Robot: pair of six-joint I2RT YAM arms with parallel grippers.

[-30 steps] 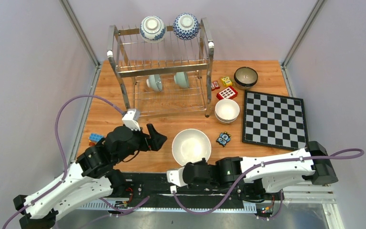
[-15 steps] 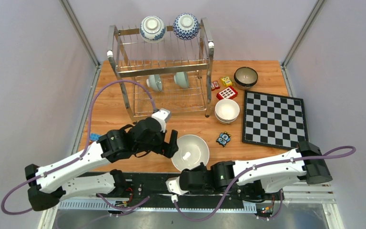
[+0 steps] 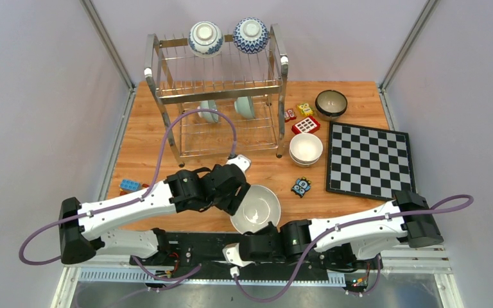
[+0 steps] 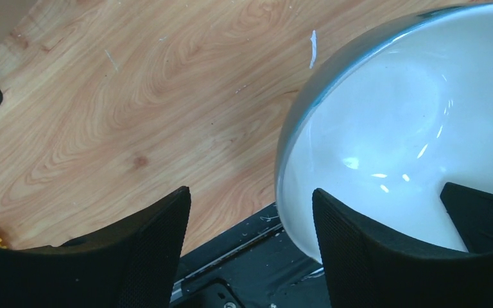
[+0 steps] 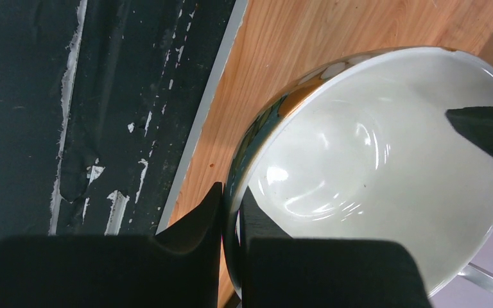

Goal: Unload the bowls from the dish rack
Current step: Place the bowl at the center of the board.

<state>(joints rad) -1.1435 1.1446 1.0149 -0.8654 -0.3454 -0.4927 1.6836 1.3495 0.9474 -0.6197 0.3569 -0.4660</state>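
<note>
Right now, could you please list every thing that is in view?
dish rack: one, shiny steel, far centre of table
blue-and-white bowls: two, top tier
pale green bowls: two, lower tier
dark brown bowl: one, on table right of rack
small white bowls: apparently two stacked, by rack's right foot
large white bowl: one, near table edge
chessboard: one, black-and-white, right side
toy blocks: about five, colourful, scattered
table: one, wood
left gripper: open, at large bowl's rim
right gripper: shut on that rim
</note>
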